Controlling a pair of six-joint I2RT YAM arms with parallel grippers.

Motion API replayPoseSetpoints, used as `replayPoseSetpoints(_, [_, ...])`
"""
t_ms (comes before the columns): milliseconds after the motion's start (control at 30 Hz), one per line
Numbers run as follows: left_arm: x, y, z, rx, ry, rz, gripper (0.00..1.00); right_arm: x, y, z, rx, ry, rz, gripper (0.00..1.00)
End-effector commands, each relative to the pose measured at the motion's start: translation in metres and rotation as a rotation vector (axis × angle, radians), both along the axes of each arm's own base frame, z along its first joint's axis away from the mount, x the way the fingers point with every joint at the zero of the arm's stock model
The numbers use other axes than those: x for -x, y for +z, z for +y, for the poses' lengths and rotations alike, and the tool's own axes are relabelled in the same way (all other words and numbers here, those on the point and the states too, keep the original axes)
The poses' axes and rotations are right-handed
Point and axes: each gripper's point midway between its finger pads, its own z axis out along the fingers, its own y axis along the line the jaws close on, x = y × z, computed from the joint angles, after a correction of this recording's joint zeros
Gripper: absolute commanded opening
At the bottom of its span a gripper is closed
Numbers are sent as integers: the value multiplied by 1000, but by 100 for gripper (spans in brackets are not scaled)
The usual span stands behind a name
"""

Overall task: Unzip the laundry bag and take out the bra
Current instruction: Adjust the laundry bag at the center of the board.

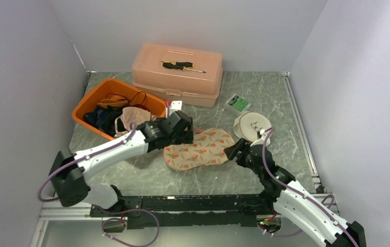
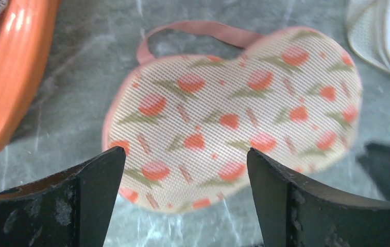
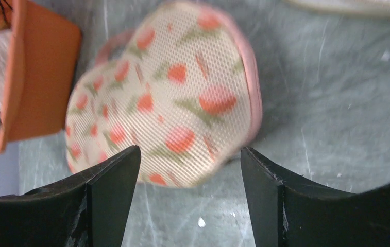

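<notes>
The laundry bag, cream mesh with red flowers and pink trim, lay flat on the surface. The left claw and right claw hung at its ends, jaws spread wide, holding nothing.

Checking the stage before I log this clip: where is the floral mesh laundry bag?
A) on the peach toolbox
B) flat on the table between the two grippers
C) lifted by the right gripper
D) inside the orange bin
B: the laundry bag lies flat on the table, with the left gripper and right gripper open at either end, neither closed on it.
</notes>
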Motion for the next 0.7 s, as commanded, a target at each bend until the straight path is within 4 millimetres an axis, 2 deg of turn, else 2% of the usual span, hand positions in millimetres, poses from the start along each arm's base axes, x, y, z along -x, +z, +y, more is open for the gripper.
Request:
replayPoseSetpoints(0, [57, 21, -13, -3, -95, 12, 93, -26, 46, -21, 102, -74, -100, 75])
replayPoseSetpoints(67, [84, 11, -25, -4, -143, 52, 93, -36, 58, -23, 104, -83, -139, 75])
replayPoseSetpoints(167, [117, -16, -45, 12, -211, 100, 92, -56, 68, -27, 96, -89, -167, 75])
replayPoseSetpoints(233, [132, -37, -55, 22, -244, 131, 93, -74, 60, -26, 74, -80, -137, 75])
replayPoseSetpoints(300, [139, -52, -60, 14, -252, 149, 94, -91, 55, -23, 43, -72, -124, 74])
replayPoseSetpoints(367, [142, -64, -62, 8, -256, 148, 94, -105, 52, -10, 0, -19, -119, 73])
replayPoseSetpoints(467, [144, -71, -71, 67, -272, 137, 94, -117, 34, -1, 10, 16, -46, 69])
replayPoseSetpoints(567, [143, -77, -77, 118, -305, 138, 94, -111, 17, -1, 7, 20, -7, 68])
replayPoseSetpoints(667, [132, -87, -74, 143, -292, 165, 94, -95, 3, 0, -14, 32, 22, 67])
